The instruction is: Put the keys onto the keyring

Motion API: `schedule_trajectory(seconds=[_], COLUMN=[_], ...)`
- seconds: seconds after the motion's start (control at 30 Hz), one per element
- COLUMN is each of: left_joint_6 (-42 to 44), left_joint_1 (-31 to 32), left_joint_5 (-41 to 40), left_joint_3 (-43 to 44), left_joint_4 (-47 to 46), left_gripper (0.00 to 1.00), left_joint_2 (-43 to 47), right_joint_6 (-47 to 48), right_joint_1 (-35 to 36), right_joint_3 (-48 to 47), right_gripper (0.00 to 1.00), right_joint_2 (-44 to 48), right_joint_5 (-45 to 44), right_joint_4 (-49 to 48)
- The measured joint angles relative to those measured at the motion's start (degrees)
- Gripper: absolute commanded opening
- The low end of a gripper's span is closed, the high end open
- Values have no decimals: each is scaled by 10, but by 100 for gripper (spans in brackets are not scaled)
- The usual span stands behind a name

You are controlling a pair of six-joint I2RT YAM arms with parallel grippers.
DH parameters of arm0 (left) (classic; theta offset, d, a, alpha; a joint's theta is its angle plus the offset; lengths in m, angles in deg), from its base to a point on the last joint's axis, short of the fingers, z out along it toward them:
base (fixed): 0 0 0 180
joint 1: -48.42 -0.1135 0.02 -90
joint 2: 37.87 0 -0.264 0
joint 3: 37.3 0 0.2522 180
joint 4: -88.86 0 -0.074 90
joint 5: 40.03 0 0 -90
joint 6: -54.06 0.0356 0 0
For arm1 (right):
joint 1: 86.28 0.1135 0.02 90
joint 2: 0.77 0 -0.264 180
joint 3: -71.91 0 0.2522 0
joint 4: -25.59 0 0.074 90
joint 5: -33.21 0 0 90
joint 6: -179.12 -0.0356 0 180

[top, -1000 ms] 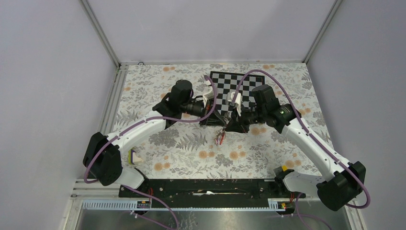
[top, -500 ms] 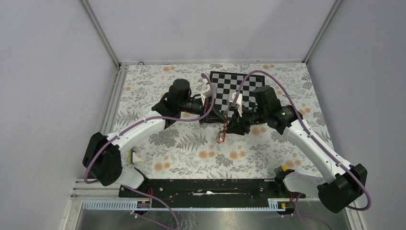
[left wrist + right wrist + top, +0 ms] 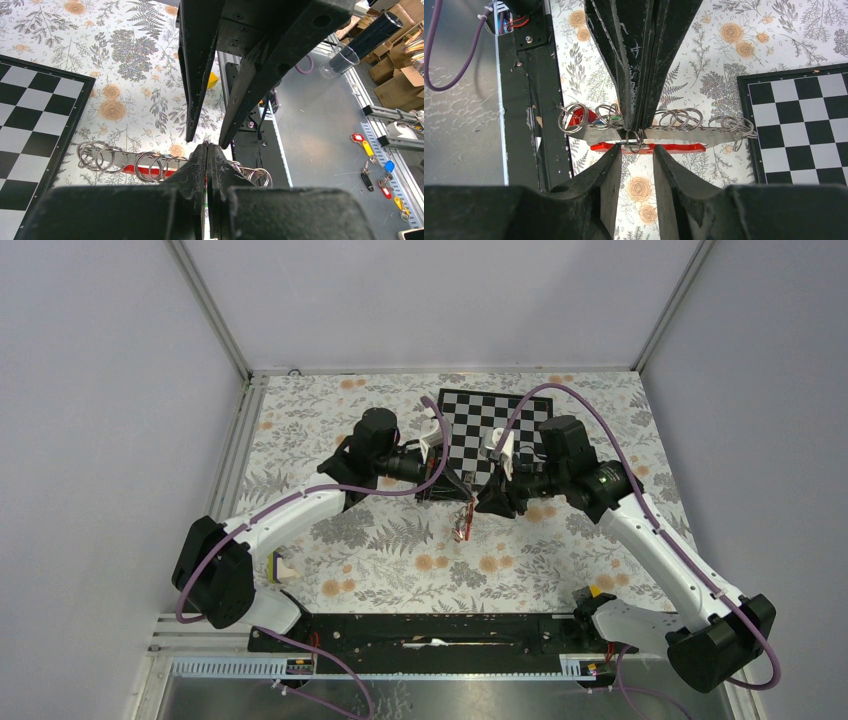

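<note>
The keyring, a flat metal strip [image 3: 704, 135] carrying several steel rings [image 3: 676, 119], hangs in the air at the chessboard's near edge. My left gripper [image 3: 634, 127] is shut on the strip's middle, as the left wrist view [image 3: 207, 148] also shows. A red key [image 3: 674, 148] lies along the strip's underside on a small ring [image 3: 633, 140]. My right gripper [image 3: 636, 150] faces the left one, jaws open on either side of that small ring, touching nothing. From above, the left gripper [image 3: 462, 490] and right gripper [image 3: 478, 502] meet tip to tip, with the keys [image 3: 462, 526] dangling below. Green and blue keys can partly be made out.
A black-and-white chessboard [image 3: 490, 425] lies at the back of the flowered table. A yellow-and-white block [image 3: 282, 566] sits near the left arm's base and a small yellow piece [image 3: 597, 592] near the right base. The black base rail [image 3: 430, 630] runs along the near edge.
My right gripper has opened and let go of the small ring, and the right arm has shifted slightly to the right. The left gripper stays shut on the strip.
</note>
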Motion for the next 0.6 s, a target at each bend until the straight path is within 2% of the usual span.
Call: schedule_trajectory(seconds=[0.47, 0.6], left_joint_6=[0, 0], left_joint_1=[0, 0], left_joint_5=[7, 7], left_joint_3=[0, 0], left_joint_4=[0, 0], left_gripper=[0, 0], left_joint_2=[0, 0], right_joint_6=[-3, -6], right_joint_1=[0, 0], right_joint_3=[0, 0], right_gripper=[31, 23], right_joint_2=[-20, -21], right_joint_5=[19, 25], right_joint_4=[-13, -15])
